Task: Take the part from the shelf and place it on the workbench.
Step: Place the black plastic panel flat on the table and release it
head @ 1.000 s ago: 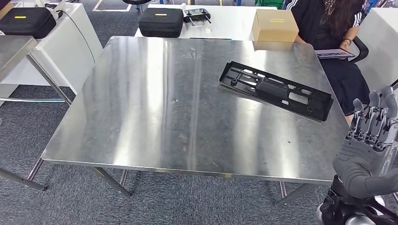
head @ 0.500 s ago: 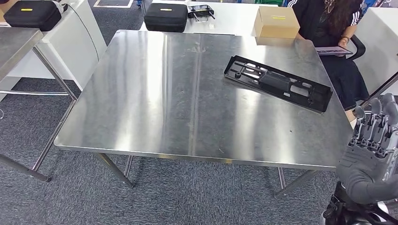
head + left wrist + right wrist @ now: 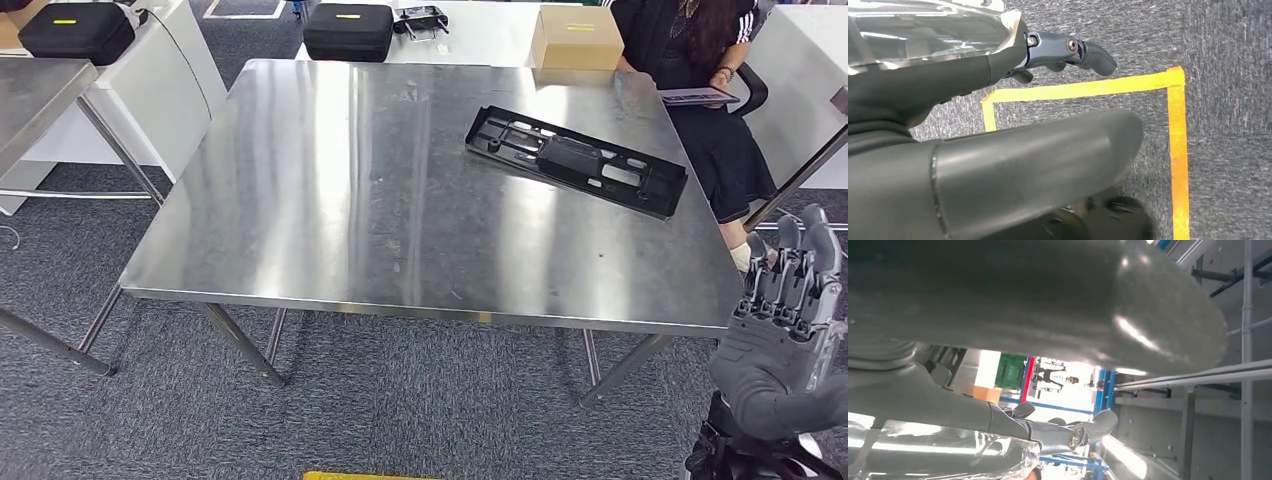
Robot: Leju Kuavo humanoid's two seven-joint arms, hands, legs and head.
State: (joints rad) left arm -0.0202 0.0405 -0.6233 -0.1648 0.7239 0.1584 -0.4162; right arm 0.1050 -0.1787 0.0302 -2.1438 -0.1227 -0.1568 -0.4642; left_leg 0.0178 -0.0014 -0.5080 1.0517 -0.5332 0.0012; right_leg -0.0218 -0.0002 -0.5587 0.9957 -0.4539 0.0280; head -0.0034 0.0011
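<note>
Grey carpet runs under a big stainless-steel workbench point(image 3: 330, 200), its top streaked with reflections. The black plastic part point(image 3: 575, 160) lies flat on that top, toward the far right corner, set at a slant and well apart from both hands. Beyond the bench a white table point(image 3: 480, 30) carries a black case point(image 3: 347, 30) and a cardboard box point(image 3: 577, 38); a person point(image 3: 715, 70) sits at the far right holding a tablet point(image 3: 698, 96).

The robot's right hand point(image 3: 785, 330) is raised off the bench's near right corner, fingers upright and a little apart, nothing in it. The left hand point(image 3: 1063, 50) hangs over the carpet by a corner of yellow floor tape point(image 3: 1175, 150); the fingers I can see are loosely extended and empty.
</note>
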